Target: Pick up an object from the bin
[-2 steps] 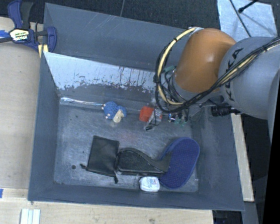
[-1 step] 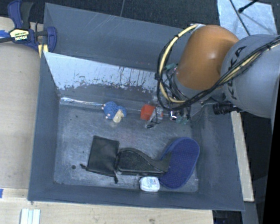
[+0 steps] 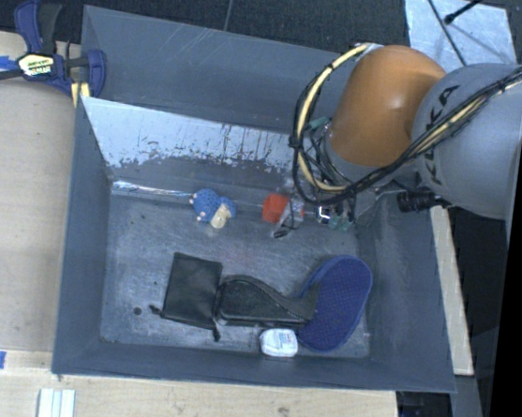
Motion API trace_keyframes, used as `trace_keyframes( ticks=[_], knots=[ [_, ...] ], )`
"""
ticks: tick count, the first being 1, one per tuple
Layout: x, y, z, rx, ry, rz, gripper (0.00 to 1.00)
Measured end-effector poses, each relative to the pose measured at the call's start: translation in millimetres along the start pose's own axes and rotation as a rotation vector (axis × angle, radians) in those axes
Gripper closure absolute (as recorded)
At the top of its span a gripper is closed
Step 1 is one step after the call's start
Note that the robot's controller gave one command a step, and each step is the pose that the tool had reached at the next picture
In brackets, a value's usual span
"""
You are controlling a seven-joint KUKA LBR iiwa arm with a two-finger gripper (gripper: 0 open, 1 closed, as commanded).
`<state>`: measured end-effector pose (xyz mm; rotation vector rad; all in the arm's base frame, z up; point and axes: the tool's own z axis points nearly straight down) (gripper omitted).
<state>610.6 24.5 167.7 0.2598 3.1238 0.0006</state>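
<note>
Blue-and-yellow toy [image 3: 211, 208] at the back; black pouch [image 3: 192, 289], blue oval pad [image 3: 339, 302] and white cap [image 3: 279, 342] in front

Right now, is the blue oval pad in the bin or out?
Inside: the blue oval pad lies on the bin floor, by its right wall.

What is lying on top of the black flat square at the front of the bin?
A dark curved piece overlaps the right edge of the black square; the rest of its top is bare. Anything beneath it is covered.
</note>
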Motion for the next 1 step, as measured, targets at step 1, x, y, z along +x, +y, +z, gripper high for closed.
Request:
trace_keyframes(
  ticks=[1],
  knots=[
    [-1.8, 0.0, -30.2, -0.001, -0.001, -0.001, 1.00]
  ],
)
